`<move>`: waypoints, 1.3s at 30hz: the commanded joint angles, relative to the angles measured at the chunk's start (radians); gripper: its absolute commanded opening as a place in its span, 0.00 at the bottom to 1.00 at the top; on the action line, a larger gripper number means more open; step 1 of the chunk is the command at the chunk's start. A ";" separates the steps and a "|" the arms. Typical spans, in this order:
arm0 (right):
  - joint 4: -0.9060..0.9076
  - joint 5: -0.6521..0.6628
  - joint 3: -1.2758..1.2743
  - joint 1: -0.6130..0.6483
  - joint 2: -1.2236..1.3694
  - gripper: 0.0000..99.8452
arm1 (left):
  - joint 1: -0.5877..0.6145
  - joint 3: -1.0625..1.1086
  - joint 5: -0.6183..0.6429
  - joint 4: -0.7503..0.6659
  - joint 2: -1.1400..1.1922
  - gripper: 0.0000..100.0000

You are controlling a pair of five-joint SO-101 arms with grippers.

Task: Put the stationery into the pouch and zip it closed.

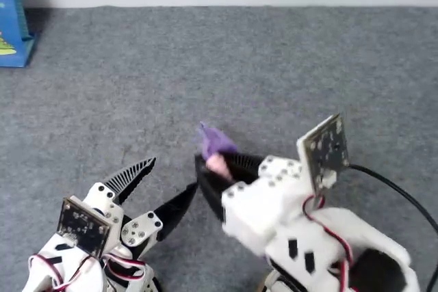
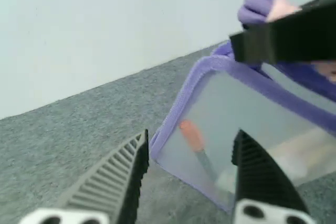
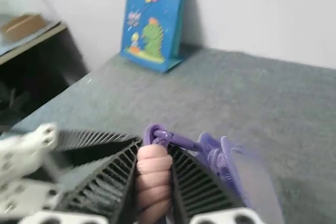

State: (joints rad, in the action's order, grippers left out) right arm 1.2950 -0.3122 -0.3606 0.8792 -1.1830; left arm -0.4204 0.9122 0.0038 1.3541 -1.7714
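The right gripper point(image 3: 155, 148) pinches the pink zipper pull point(image 3: 153, 177) at the top of the purple pouch point(image 2: 262, 114). The left gripper point(image 1: 172, 176) is spread wide just beside the pouch. Inside the pouch lies a pen point(image 2: 195, 140) with an orange end. A blue bag point(image 3: 155, 19) stands well apart from the pouch.

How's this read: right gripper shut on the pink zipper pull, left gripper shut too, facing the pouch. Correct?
Not quite. The left gripper is open, not shut: the left wrist view shows its jaws spread apart, facing the pouch. The right gripper is shut on the pink zipper pull, as you said.
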 commanded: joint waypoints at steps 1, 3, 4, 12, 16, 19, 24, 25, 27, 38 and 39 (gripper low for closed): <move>0.101 0.014 0.106 0.091 -0.001 0.01 | 0.000 -0.018 -0.023 0.014 -0.003 0.30; 0.131 0.018 0.117 0.096 0.002 0.01 | -0.002 -0.018 -0.028 0.014 -0.003 0.30; 0.143 0.020 0.118 0.097 -0.001 0.01 | -0.002 -0.018 -0.031 0.014 -0.003 0.30; 0.217 0.020 0.118 0.179 -0.004 0.01 | -0.026 -0.018 -0.109 0.006 -0.003 0.30; 0.168 0.020 0.118 0.166 -0.001 0.01 | -0.106 -0.016 -0.133 0.054 -0.003 0.30; 0.136 0.044 0.114 0.096 0.001 0.01 | -0.143 -0.016 -0.167 0.089 -0.003 0.30; 0.065 0.063 0.114 -0.031 0.004 0.01 | -0.144 -0.016 -0.178 0.098 -0.003 0.30; 0.045 0.063 0.112 -0.051 0.005 0.01 | -0.144 -0.016 -0.178 0.098 -0.003 0.30; -0.004 0.058 0.095 -0.073 0.005 0.01 | -0.149 -0.016 -0.175 0.084 -0.003 0.30; -0.189 0.012 -0.083 0.024 0.002 0.01 | -0.150 0.217 -0.006 -0.261 -0.002 0.30; -0.182 0.012 -0.087 0.048 0.004 0.01 | -0.150 0.228 0.018 -0.273 -0.002 0.30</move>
State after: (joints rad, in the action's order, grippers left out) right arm 1.1354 -0.2892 -0.4496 0.8638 -1.1707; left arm -0.5631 1.1224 -0.0192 1.1454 -1.7714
